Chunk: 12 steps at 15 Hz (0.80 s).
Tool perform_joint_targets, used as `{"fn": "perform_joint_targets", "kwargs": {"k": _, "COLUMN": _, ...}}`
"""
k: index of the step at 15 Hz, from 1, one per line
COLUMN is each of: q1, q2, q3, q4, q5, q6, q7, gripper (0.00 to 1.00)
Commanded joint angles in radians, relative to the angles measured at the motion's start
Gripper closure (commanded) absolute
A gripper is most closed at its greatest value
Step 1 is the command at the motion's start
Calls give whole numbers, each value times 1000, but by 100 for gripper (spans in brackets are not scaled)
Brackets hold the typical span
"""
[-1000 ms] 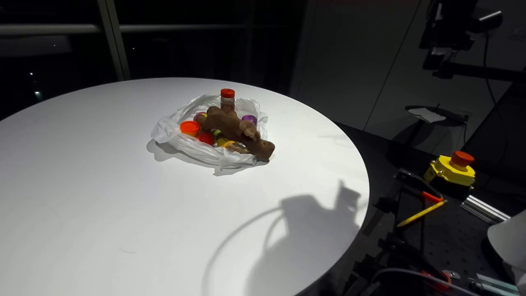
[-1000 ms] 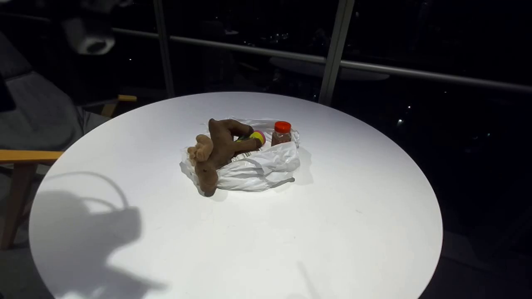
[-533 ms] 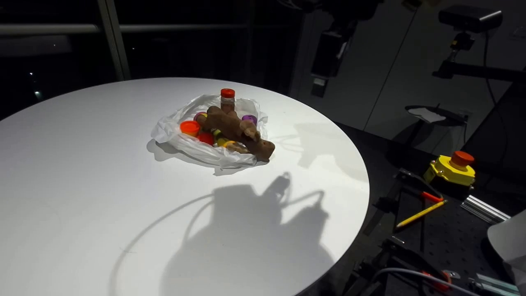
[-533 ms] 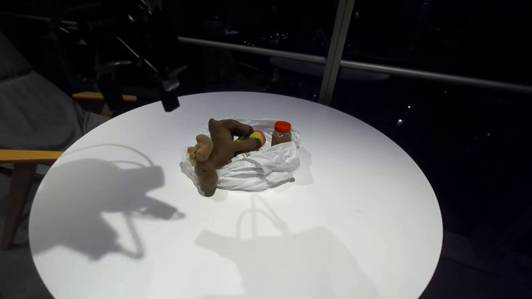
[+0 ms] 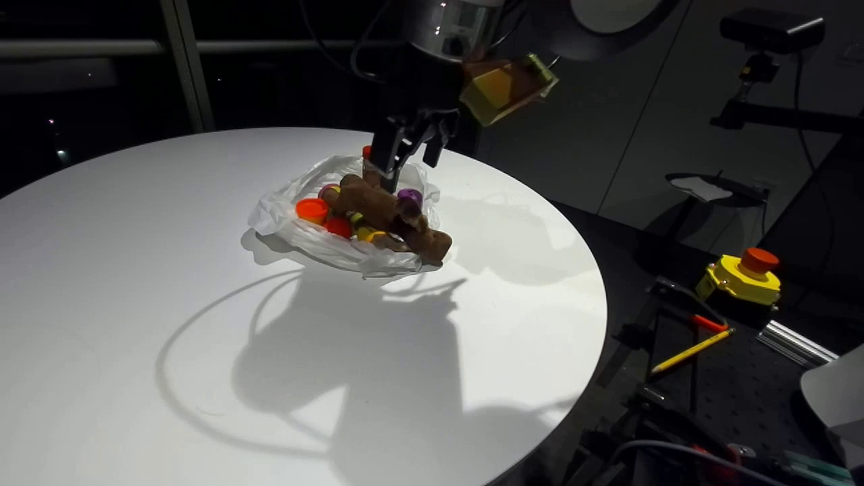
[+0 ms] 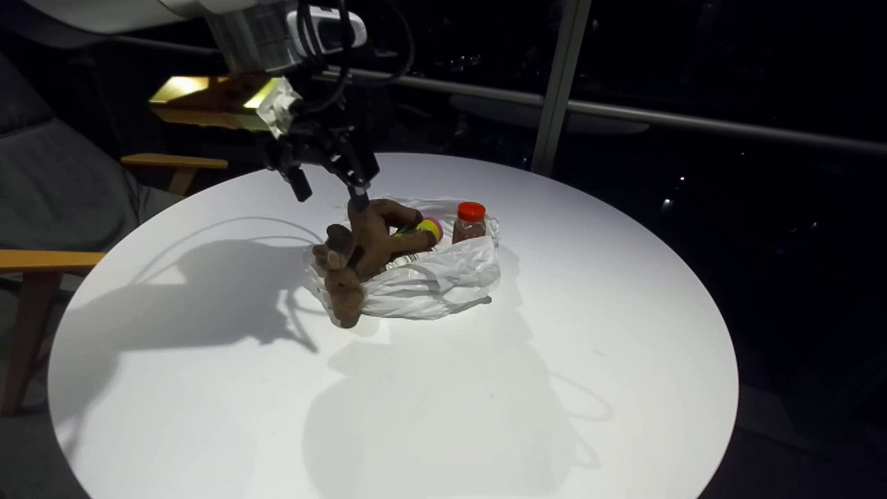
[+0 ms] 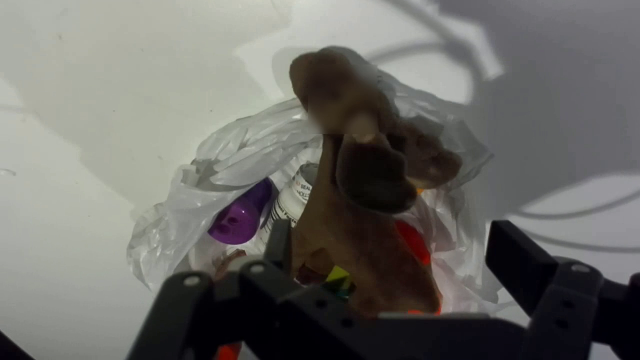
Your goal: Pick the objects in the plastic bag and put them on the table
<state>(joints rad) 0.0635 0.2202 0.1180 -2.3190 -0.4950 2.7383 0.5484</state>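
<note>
The translucent plastic bag lies spread on the round white table, its mouth facing up. Across its top rests a brown plush animal figure, head hanging over the rim. Around it in the bag are a red-lidded bottle, an orange-red cup, a red piece, a yellow can, a purple piece and a white labelled bottle. My gripper hangs open over the figure's body, which shows between its fingers in the wrist view; whether a finger touches it, I cannot tell.
Beside the table, a dark bench carries a yellow box with a red button and a yellow pencil. A camera stands behind it. A grey chair with wooden arms is close to the table's edge. Arm shadows fall across the tabletop.
The arm has swung in from the edge of both exterior views and come down over the bag, jaws staying open. The bag and its objects lie where they were.
</note>
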Motion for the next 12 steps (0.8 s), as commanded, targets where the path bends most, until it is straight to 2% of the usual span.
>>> {"fn": "perform_joint_targets", "kwargs": {"k": 1, "q1": 45, "q2": 172, "q3": -49, "q4": 183, "q5": -112, "q6": 3, "q7": 105, "gripper": 0}}
{"fn": "perform_joint_targets", "kwargs": {"k": 3, "q1": 48, "q2": 240, "q3": -46, "q4": 251, "q5": -100, "q6": -5, "q7": 98, "gripper": 0}}
{"fn": "perform_joint_targets", "kwargs": {"k": 4, "q1": 113, "q2": 263, "q3": -108, "q4": 271, "q5": -32, "q6": 5, "q7": 48, "gripper": 0}}
{"fn": "perform_joint_targets", "kwargs": {"k": 6, "q1": 146, "q2": 301, "q3": -139, "q4": 312, "q5": 1, "q6": -1, "q7": 35, "gripper": 0}}
{"fn": "perform_joint_targets", "kwargs": {"k": 7, "q1": 167, "q2": 322, "q3": -163, "q4": 330, "q5": 13, "q6": 2, "q7": 38, "gripper": 25}}
{"fn": "perform_joint_targets", "kwargs": {"k": 8, "q1": 187, "q2": 330, "q3": -184, "q4": 341, "q5": 24, "q6": 2, "q7": 41, "gripper": 26}}
{"fn": "perform_joint_targets", "kwargs": {"k": 12, "q1": 254, "q2": 333, "q3": -266, "q4": 348, "q5": 33, "q6": -2, "q7": 67, "gripper": 58}}
